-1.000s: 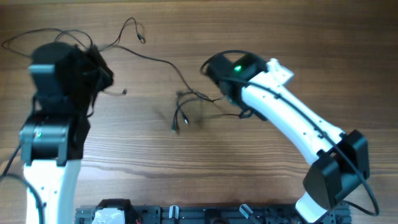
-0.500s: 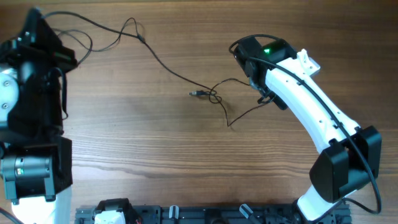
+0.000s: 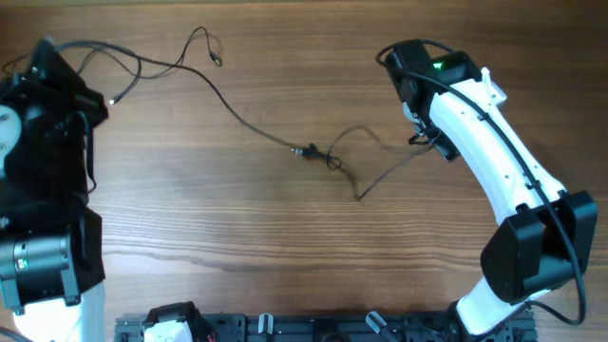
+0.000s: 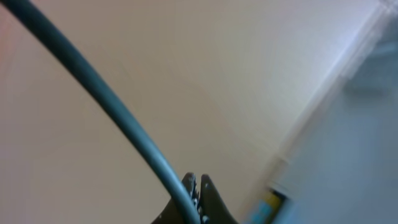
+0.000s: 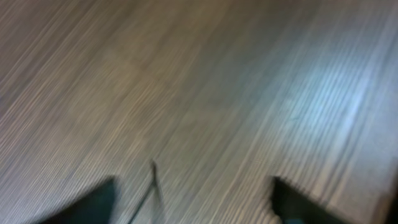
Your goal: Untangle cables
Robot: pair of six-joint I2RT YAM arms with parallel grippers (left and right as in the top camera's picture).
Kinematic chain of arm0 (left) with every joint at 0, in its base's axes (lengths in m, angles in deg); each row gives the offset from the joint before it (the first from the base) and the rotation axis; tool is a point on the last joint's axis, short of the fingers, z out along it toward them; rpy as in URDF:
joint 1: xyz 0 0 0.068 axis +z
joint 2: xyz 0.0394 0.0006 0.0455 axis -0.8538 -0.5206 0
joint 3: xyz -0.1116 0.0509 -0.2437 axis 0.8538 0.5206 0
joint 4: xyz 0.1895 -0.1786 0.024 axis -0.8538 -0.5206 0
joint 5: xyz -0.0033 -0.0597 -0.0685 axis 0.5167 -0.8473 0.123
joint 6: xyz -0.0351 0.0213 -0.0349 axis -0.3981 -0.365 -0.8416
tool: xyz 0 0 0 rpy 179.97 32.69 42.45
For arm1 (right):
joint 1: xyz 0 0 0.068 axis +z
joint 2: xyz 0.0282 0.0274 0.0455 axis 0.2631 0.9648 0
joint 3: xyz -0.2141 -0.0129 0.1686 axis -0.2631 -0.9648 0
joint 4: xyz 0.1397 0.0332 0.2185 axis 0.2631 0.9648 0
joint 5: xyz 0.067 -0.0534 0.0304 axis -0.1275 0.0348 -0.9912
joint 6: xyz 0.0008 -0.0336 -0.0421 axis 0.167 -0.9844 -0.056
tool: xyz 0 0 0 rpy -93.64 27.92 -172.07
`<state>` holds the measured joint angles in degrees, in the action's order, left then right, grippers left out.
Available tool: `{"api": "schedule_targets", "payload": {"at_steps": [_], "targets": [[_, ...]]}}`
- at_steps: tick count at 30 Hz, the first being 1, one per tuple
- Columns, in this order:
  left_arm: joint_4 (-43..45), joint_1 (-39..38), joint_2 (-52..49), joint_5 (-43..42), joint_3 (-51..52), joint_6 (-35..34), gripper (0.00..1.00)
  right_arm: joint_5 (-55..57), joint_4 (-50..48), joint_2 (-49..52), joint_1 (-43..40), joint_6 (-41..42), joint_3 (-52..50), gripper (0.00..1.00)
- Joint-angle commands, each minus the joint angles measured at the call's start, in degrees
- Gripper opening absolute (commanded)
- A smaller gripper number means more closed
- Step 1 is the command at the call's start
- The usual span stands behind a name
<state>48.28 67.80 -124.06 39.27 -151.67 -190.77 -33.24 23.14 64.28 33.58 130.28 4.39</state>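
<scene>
Left gripper (image 4: pixel 196 190) is pinched shut on one cable (image 4: pixel 93 93) near the counter's (image 3: pixel 190 247) far-left corner, likely to stretch the cables (image 3: pixel 304 150) so the mid-counter knot (image 3: pixel 331 161) loosens; right gripper (image 5: pixel 193 186) gapes wide, empty, toward the right edge.

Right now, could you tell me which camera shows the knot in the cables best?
Overhead: the knot sits in plain sight mid-table. The right wrist shows only a blurred wire piece; the left wrist shows no knot.
</scene>
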Motion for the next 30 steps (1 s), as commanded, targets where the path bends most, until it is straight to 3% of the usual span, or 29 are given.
{"api": "schedule_targets", "payload": {"at_steps": [1,6,11,14,19,24,27,30], "targets": [[-5.6,0.4,-2.4,0.5,-0.5,11.1,0.09,-8.0,-3.1,0.2,0.2,-11.7,0.4,1.0],[-12.5,0.3,-7.4,-2.6,-0.5,27.0,0.31,-19.6,-9.1,0.2,0.2,-22.9,0.4,1.0],[-19.5,0.3,-14.1,-4.0,-0.5,45.0,0.45,-39.4,-15.0,0.2,0.2,-40.8,0.4,1.0],[-23.6,0.3,-18.2,-4.1,-0.5,52.2,0.5,-48.9,-17.0,0.2,0.3,-49.4,0.4,1.0],[-26.3,0.3,-25.8,-4.7,-0.5,60.5,0.61,-54.7,-17.3,0.2,1.1,-56.4,0.4,1.0],[-26.6,0.4,-32.1,-4.7,-0.5,64.2,0.66,-66.4,-16.7,0.2,3.7,-71.1,0.3,1.0],[-27.6,0.4,-33.7,-7.3,-0.5,64.5,0.67,-66.9,-16.8,0.2,7.3,-77.0,0.0,1.0],[-27.6,0.3,-33.8,-13.8,-0.5,72.9,0.67,-62.9,-17.0,0.2,11.1,-78.6,-0.1,1.0]]}}
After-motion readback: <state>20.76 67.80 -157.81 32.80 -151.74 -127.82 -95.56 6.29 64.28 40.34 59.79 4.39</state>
